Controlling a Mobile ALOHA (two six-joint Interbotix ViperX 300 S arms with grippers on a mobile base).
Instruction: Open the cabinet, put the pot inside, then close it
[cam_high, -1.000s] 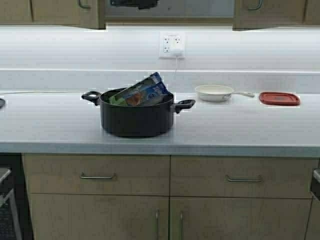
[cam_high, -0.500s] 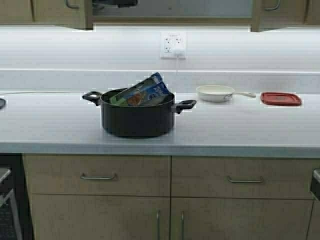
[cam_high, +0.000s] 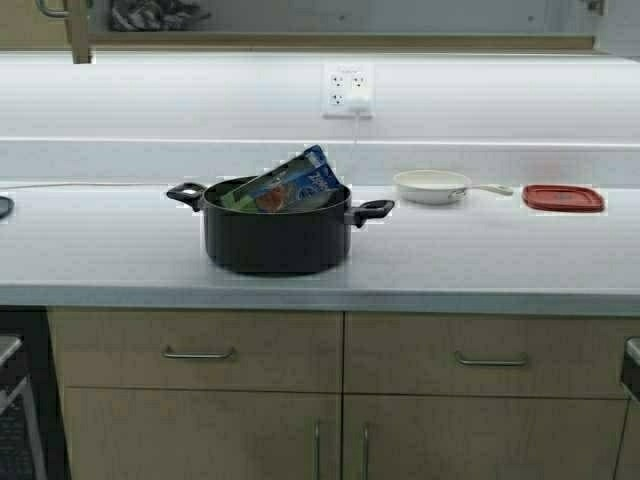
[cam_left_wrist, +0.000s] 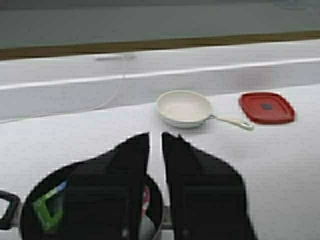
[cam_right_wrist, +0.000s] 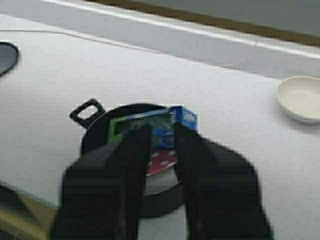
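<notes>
The black pot (cam_high: 275, 240) stands on the white counter (cam_high: 480, 250) with a blue and green box (cam_high: 285, 185) leaning in it. The cabinet (cam_high: 350, 15) runs along the top edge, both doors swung wide; its left door (cam_high: 78, 30) shows at the top left and its grey inside is mostly bare. A dark shape (cam_high: 150, 15) sits at the opening's left end. My left gripper (cam_left_wrist: 155, 137) hangs high over the pot (cam_left_wrist: 30, 210), fingers a narrow slit apart, empty. My right gripper (cam_right_wrist: 161, 129) is open and empty above the pot (cam_right_wrist: 100, 130).
A small white frying pan (cam_high: 430, 185) and a red lid (cam_high: 562, 197) lie on the counter to the right of the pot. A wall outlet (cam_high: 347, 90) with a cord is behind. Base cabinets with drawers (cam_high: 200, 352) are below.
Both cabinet doors have swung further apart, the left one leftward and the right one rightward. The dark shape at the top has moved left with the left door. The pot has not moved.
</notes>
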